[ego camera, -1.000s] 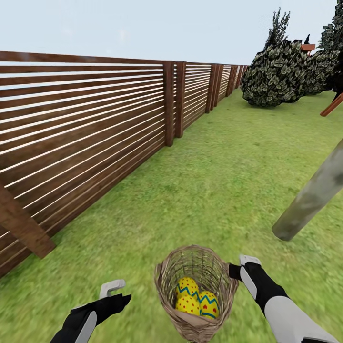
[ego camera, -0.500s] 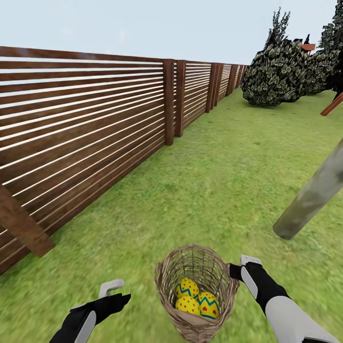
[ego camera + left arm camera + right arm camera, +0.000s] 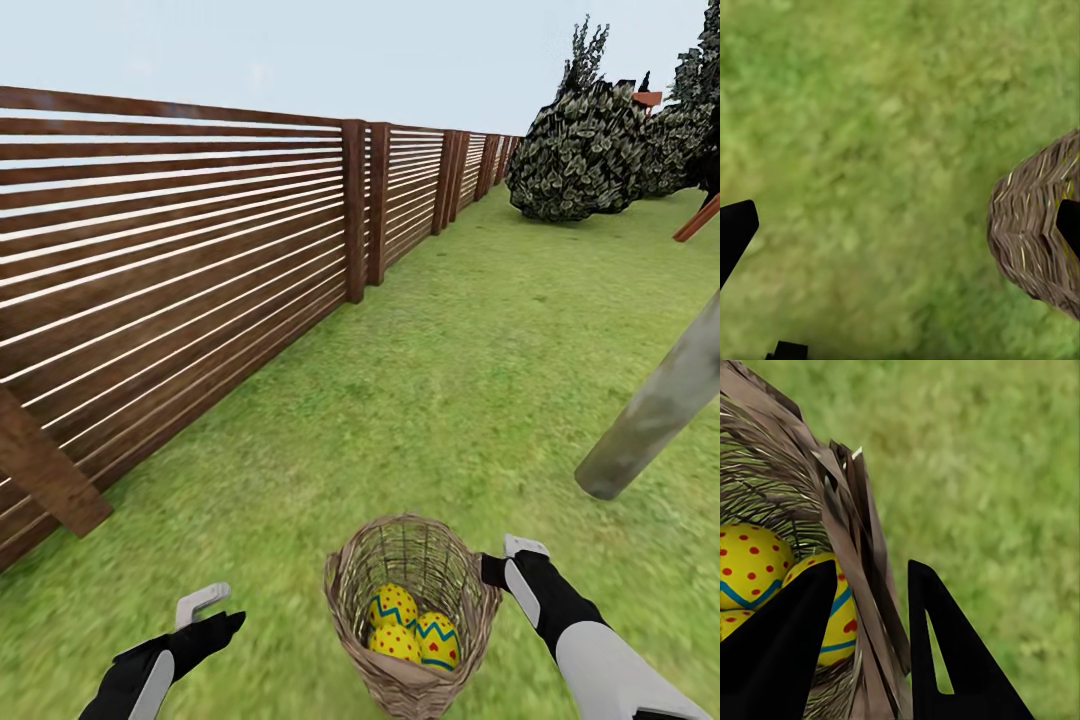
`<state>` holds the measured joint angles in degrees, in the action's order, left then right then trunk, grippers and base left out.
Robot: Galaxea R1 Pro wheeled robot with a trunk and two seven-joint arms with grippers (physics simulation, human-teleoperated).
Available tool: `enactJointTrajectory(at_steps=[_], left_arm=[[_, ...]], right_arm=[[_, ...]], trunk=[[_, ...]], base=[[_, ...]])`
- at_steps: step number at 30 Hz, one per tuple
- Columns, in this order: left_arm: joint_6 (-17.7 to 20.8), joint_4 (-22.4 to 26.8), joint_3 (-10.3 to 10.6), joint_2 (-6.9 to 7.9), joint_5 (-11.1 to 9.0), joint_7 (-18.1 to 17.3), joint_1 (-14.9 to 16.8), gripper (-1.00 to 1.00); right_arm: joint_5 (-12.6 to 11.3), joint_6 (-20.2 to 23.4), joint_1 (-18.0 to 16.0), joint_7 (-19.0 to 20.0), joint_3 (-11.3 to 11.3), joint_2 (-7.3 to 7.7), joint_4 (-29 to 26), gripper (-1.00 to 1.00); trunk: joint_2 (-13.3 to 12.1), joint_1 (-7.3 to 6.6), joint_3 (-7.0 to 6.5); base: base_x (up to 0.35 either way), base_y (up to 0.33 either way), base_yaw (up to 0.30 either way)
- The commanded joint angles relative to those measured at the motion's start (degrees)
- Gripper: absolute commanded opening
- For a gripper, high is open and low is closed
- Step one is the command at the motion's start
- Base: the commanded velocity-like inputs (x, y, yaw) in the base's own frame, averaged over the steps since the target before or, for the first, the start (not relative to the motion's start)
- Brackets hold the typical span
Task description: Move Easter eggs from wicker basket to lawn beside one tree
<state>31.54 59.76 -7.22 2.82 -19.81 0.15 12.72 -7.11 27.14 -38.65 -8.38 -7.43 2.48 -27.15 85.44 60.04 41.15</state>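
Pinching the wicker basket [image 3: 847, 547] rim, my right fingers [image 3: 960, 660] sit one inside by the three Easter eggs [image 3: 405, 625], one outside. My left fingers [image 3: 735, 232] are spread wide over the lawn [image 3: 450, 400], basket beside them. Ahead of my right fingers: the lawn.

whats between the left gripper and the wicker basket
Only bare lawn: in the head view the left gripper hangs apart from the wicker basket.
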Motion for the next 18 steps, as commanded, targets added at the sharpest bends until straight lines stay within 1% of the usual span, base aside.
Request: enactJointTrajectory(at_steps=[1, 18], left_arm=[[0.3, 0.1, -0.1, 0.01, -0.4, 0.0, 0.0, 1.00], [0.4, 0.1, 0.1, 0.02, -0.5, -0.1, 0.0, 1.00]], right_arm=[[-0.9, 0.2, 0.0, -0.4, 0.0, -0.01, -0.1, -1.00], [-0.9, 0.2, 0.0, -0.4, 0.0, 0.12, -0.1, -1.00]], trunk=[[0.4, 0.22, 0.23], [7.3, 3.96, 3.28]], base=[[0.000, 0.000, 0.000], [0.000, 0.000, 0.000]])
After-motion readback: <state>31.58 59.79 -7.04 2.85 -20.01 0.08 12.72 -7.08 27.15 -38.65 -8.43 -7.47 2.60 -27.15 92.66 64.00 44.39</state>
